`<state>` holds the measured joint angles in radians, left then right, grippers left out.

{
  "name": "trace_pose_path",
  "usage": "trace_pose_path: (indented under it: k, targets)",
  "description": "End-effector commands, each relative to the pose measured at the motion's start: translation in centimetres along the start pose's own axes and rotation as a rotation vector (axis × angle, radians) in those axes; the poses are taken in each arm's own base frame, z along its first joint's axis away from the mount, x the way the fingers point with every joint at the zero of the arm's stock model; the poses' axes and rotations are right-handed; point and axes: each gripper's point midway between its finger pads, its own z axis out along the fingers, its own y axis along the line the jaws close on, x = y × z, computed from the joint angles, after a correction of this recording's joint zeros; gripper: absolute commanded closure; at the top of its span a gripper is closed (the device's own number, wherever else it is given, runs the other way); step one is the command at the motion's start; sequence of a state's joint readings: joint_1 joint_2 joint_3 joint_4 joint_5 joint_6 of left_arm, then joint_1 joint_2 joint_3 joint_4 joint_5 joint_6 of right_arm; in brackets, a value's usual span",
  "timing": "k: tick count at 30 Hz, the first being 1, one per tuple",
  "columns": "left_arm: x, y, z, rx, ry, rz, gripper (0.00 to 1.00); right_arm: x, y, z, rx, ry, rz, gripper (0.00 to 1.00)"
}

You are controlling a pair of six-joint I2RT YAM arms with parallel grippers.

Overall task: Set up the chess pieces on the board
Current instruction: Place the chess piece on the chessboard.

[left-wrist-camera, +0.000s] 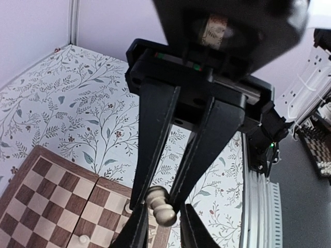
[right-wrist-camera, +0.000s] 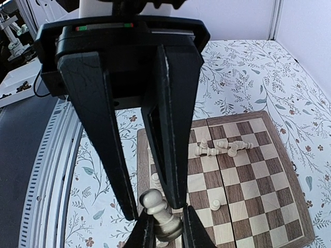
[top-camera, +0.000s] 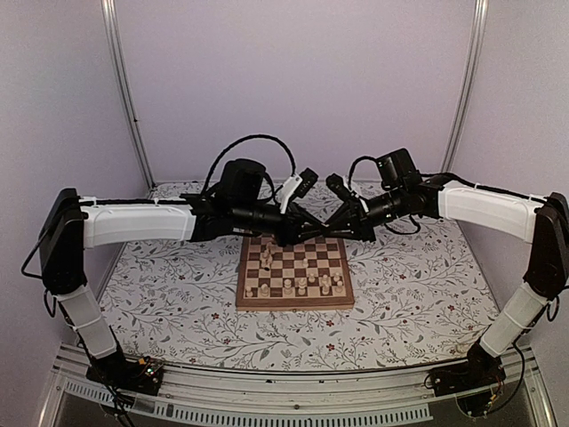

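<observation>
Tip to tip above the middle of the flowery surface [top-camera: 178, 302]: left end effector [left-wrist-camera: 158, 202] and right end effector [right-wrist-camera: 152, 209], the left still closing and the right clenched on one tiny pale beige wooden chess piece [left-wrist-camera: 162, 207].

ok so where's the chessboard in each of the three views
top external: the board sits at the centre of the picture, just below the middle.
left wrist: the board is in the lower left corner.
right wrist: it is at lower right.
shared landmark: the floral table cover around it.
</observation>
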<state>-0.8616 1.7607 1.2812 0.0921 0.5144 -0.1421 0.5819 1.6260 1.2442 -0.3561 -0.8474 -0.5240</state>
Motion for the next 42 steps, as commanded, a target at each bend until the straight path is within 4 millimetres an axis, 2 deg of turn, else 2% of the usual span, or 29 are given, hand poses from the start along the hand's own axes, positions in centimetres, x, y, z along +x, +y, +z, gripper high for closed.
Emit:
trace_pose_path:
  k: [1,4,6,9,10,13,15,20,25,35,42]
  targets:
    - [-0.9,-0.4,0.5,0.027,-0.016,0.002,0.8,-1.3,0.4,-0.9,0.016,-0.024,-0.044,0.88]
    - [-0.8,-0.4,0.6,0.034,-0.011,-0.001,0.84,-1.1,0.3,-0.9,0.02,-0.019,-0.045,0.88]
    - [-1.0,-0.4,0.6,0.032,-0.01,0.0,0.85,-0.9,0.2,-0.9,0.03,-0.012,-0.048,0.83]
    - [-1.2,0.4,0.0,-0.002,0.004,-0.003,0.86,-0.4,-0.2,-1.0,0.057,0.01,-0.052,0.52]
    - [-1.3,0.8,-0.3,-0.018,0.012,-0.002,0.86,-0.4,-0.1,-1.3,0.068,0.015,-0.055,0.46]
    - [0.2,2.3,-1.4,-0.081,0.107,-0.029,0.86,0.0,-0.2,-2.6,0.105,0.029,-0.084,0.33]
    - [1.2,3.2,-2.2,-0.123,0.171,-0.043,0.86,0.4,-0.5,-3.8,0.134,0.031,-0.088,0.28]
    - [5.1,5.2,-3.6,-0.201,0.362,-0.094,0.86,2.2,-1.8,-6.6,0.216,0.037,-0.061,0.27]
    - [9.1,6.1,-3.4,-0.218,0.534,-0.147,0.87,3.7,-3.4,-7.3,0.285,0.067,-0.037,0.27]
    - [12.8,6.6,-0.7,-0.149,0.66,-0.229,0.87,5.8,-3.7,-6.5,0.271,0.108,-0.017,0.27]
    - [13.9,6.8,1.1,-0.138,0.688,-0.232,0.87,6.2,-3.6,-6.2,0.256,0.116,-0.014,0.27]
